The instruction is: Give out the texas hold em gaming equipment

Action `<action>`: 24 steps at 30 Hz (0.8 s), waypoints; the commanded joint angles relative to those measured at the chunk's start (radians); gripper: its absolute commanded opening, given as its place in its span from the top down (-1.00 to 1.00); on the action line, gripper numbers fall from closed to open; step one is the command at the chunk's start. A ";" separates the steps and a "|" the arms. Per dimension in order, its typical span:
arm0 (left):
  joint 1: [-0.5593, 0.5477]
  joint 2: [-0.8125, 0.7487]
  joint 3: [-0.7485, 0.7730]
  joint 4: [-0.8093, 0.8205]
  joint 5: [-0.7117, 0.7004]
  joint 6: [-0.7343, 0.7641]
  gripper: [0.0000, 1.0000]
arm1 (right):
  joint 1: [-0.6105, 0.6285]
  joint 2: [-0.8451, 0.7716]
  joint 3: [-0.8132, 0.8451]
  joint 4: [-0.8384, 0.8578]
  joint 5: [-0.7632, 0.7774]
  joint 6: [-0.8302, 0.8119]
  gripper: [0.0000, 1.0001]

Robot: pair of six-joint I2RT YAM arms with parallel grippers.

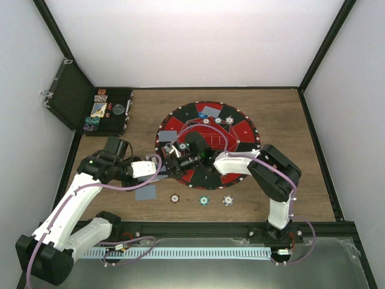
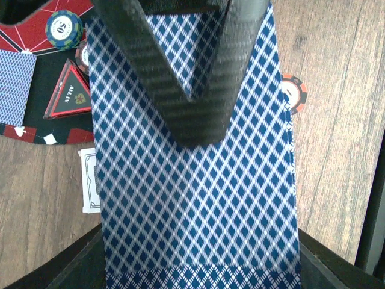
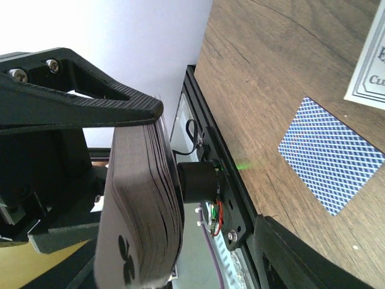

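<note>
Where the two arms meet over the near left edge of the round mat, the left gripper pinches a deck of cards, a finger of the right gripper in front of the blue diamond-patterned back. The right gripper has its fingers spread. One finger is on each side of the deck, not closed on it.

The table is brown wood with a clear grain, enclosed on three sides by plain white walls in a black frame. A single card lies face down on the wood beside the left arm, and two more cards lie on the mat. Three chips sit in a row on the wood just beside the mat's near edge.

An open black case stands in the far left corner, with more chips in its tray. From the left wrist, a "50" chip and a red triangular marker rest on the mat, and an orange chip lies on the wood beside the deck.
</note>
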State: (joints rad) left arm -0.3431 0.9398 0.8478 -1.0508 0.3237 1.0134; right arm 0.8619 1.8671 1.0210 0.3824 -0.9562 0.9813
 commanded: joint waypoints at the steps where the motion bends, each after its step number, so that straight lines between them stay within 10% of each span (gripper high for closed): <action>1: 0.000 -0.010 0.022 0.017 0.031 -0.004 0.89 | -0.017 -0.046 -0.033 -0.081 0.044 -0.032 -0.07; 24: 0.000 -0.013 -0.001 0.032 0.022 -0.006 0.90 | -0.081 -0.270 -0.082 -0.208 0.111 -0.053 0.99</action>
State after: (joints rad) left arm -0.3431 0.9394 0.8478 -1.0409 0.3229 1.0130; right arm 0.8200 1.6588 0.9638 0.2173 -0.8547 0.9417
